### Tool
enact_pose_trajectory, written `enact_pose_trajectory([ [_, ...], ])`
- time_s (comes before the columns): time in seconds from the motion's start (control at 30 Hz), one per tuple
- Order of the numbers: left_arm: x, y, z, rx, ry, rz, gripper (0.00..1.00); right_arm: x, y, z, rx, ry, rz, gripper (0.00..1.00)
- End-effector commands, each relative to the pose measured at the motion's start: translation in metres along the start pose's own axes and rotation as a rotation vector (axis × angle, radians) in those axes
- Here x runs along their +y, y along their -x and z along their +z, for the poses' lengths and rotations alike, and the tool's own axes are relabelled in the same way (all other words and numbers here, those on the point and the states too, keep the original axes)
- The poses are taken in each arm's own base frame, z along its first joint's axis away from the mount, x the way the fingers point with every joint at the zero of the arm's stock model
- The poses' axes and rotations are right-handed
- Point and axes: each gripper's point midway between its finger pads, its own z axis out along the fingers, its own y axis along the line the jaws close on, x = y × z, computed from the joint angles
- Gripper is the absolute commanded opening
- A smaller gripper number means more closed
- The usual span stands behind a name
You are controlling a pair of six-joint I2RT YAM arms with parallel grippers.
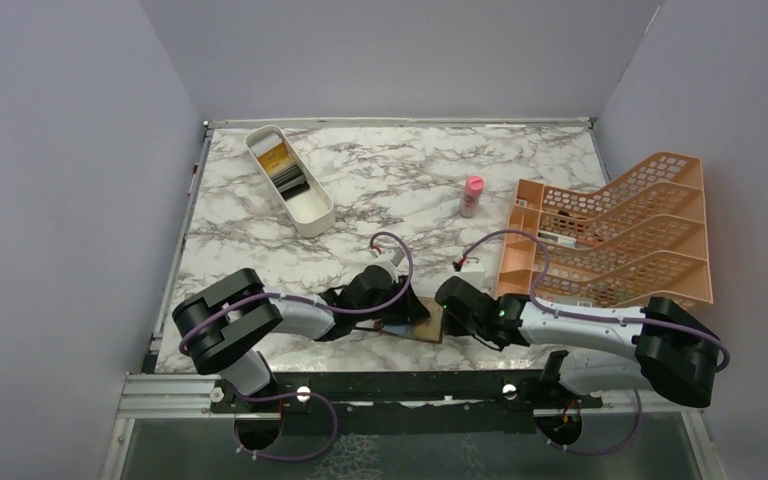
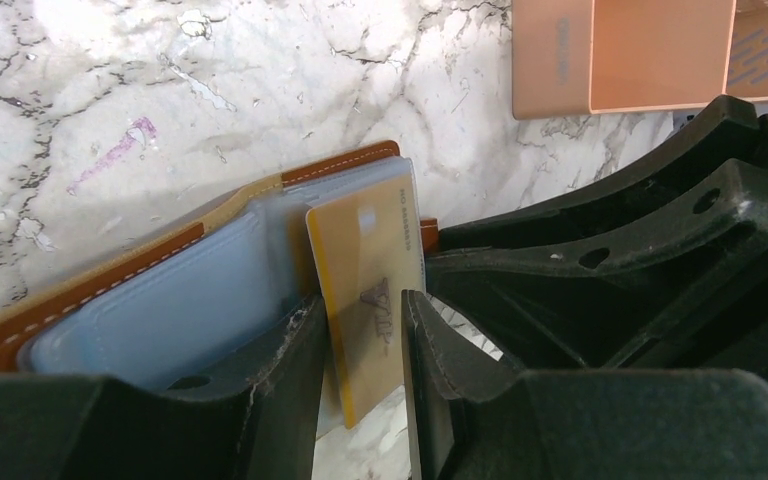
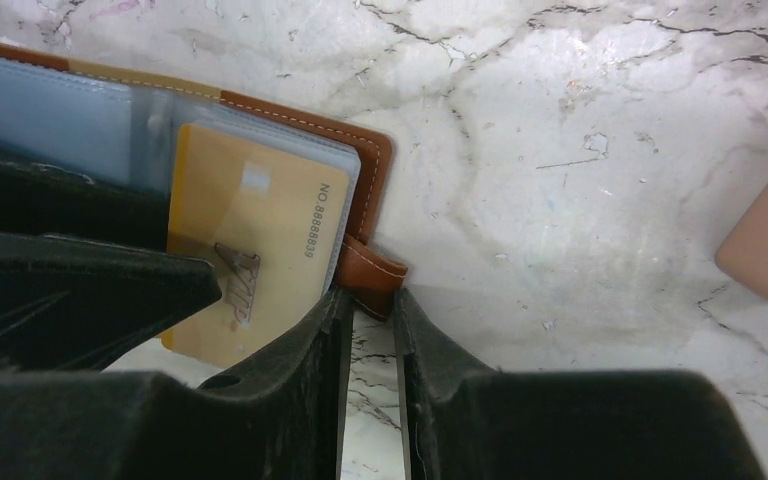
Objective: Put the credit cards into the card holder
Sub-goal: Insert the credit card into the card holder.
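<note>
The card holder (image 1: 428, 324) is a brown wallet lying open at the table's near edge, with its blue-grey sleeves showing in the left wrist view (image 2: 160, 300). A yellow-gold credit card (image 2: 365, 290) stands part way into a sleeve. My left gripper (image 2: 365, 345) is part open around its free end. The card also shows in the right wrist view (image 3: 250, 240). My right gripper (image 3: 370, 300) is shut on the wallet's brown strap (image 3: 375, 272) at the fingertips. In the top view the left gripper (image 1: 407, 306) and the right gripper (image 1: 447, 308) meet over the wallet. More yellow and dark cards (image 1: 285, 168) lie in the tray.
A white oblong tray (image 1: 310, 212) stands at the back left. A pink-capped bottle (image 1: 471, 196) stands mid-table. An orange lattice rack (image 1: 620, 235) fills the right side, close to the right arm, and its corner shows in the left wrist view (image 2: 620, 55).
</note>
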Motion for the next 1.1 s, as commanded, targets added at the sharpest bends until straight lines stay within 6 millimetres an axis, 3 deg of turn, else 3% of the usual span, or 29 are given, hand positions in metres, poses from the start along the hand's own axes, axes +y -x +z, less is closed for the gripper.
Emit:
enact_pose_trajectory([
  [0.0,-0.018,-0.001,0.001,0.0,-0.047,-0.009,0.35,-0.006,0.007,0.0,-0.031,-0.014,0.008,0.27],
  [0.33,-0.018,0.011,-0.005,-0.001,-0.008,-0.001,0.37,0.002,0.015,-0.031,-0.022,0.045,0.089,0.29],
  [0.6,-0.015,0.032,-0.021,-0.024,0.078,0.063,0.39,0.045,0.023,-0.042,0.007,0.225,0.098,0.28],
  [0.8,-0.003,0.035,-0.032,-0.022,0.119,0.061,0.38,0.056,0.029,-0.034,0.01,0.224,0.097,0.27],
  [0.93,0.018,0.041,-0.043,-0.035,0.192,0.064,0.38,0.061,0.026,-0.022,0.021,0.221,0.084,0.26],
  [1.07,0.038,0.05,-0.052,-0.039,0.241,0.058,0.34,0.052,0.013,-0.004,0.051,0.162,0.055,0.25],
])
